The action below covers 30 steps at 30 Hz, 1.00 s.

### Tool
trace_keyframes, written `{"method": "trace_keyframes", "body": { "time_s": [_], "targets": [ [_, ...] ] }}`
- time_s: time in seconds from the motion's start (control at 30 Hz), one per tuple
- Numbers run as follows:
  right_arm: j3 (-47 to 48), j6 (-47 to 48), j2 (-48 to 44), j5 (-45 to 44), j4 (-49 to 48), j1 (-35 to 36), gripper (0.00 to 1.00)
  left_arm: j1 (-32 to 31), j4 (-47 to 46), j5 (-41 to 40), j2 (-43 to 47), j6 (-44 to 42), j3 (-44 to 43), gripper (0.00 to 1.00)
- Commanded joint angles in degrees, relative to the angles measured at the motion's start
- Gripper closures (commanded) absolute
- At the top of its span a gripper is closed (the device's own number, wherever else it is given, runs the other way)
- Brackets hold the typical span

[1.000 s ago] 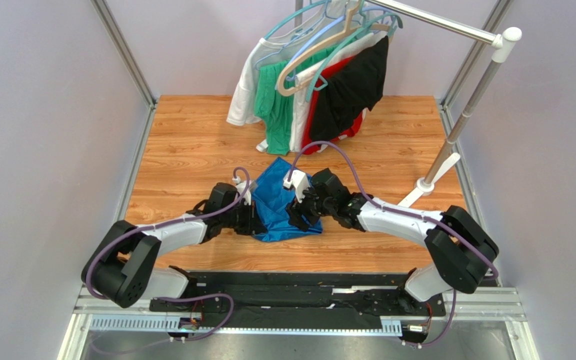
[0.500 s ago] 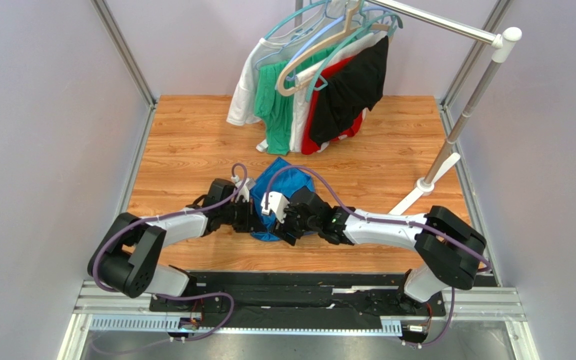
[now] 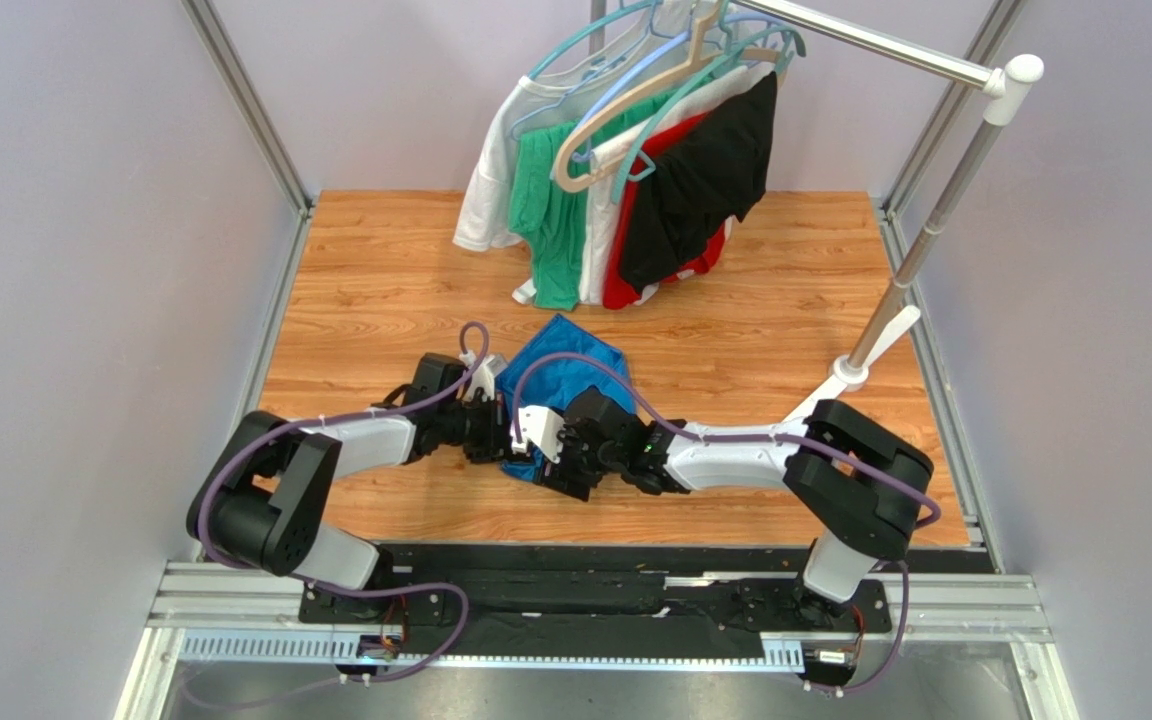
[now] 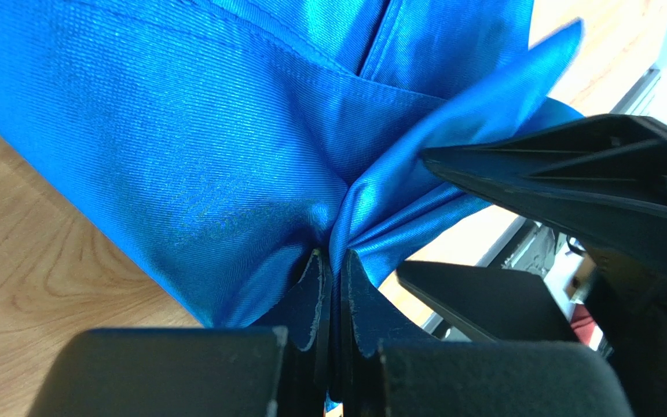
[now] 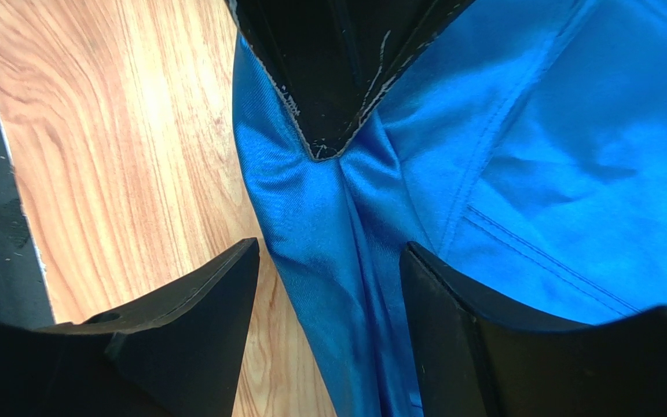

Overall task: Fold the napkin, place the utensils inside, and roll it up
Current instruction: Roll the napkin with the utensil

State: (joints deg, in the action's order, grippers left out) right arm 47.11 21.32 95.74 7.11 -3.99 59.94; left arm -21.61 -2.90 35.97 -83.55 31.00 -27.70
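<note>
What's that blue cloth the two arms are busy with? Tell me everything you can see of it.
The napkin is a plain royal-blue cloth, thin and slightly shiny, with stitched hems. It lies crumpled rather than flat on the wooden table. The left gripper is shut on a pinch of it, so the fabric gathers into tight folds there. The right gripper is open, with its fingers on either side of that bunched fold.

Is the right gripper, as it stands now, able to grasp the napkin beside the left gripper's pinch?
Probably yes. The right gripper is open and a raised fold of the napkin runs between its fingers, uncovered. The left gripper, shut on the cloth, sits just beyond, so room is tight.
</note>
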Motion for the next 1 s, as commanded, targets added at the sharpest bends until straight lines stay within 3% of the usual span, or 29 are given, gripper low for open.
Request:
{"method": "trace_keyframes", "body": {
  "time_s": [0.0, 0.3, 0.43, 0.53, 0.73, 0.97],
  "targets": [
    [3.16, 2.49, 2.25, 1.15, -1.55, 0.35, 0.35, 0.42, 0.26, -0.11, -1.18, -0.24, -0.86, 1.00],
    [4.92, 2.50, 4.80, 3.07, 0.11, -1.93, 0.42, 0.60, -0.18, 0.51, -0.83, -0.42, -0.86, 1.00],
    [6.41, 1.88, 5.68, 5.45, 2.58, -3.43, 0.62, 0.60, -0.36, 0.68, -0.12, -0.68, -0.95, 1.00],
    [6.85, 1.18, 5.94, 6.94, 3.63, -3.78, 0.69, 0.60, -0.53, 0.77, 0.23, -0.68, -0.95, 1.00],
    [6.68, -1.28, 4.63, 9.84, 5.66, -4.04, 0.57, 0.60, -0.36, 0.77, -0.39, -0.77, -1.04, 1.00],
    [5.89, -4.36, 0.42, 8.53, 5.83, -5.89, 0.51, 0.69, 0.26, 0.16, -0.91, -0.77, -1.30, 1.00]
  ]
}}
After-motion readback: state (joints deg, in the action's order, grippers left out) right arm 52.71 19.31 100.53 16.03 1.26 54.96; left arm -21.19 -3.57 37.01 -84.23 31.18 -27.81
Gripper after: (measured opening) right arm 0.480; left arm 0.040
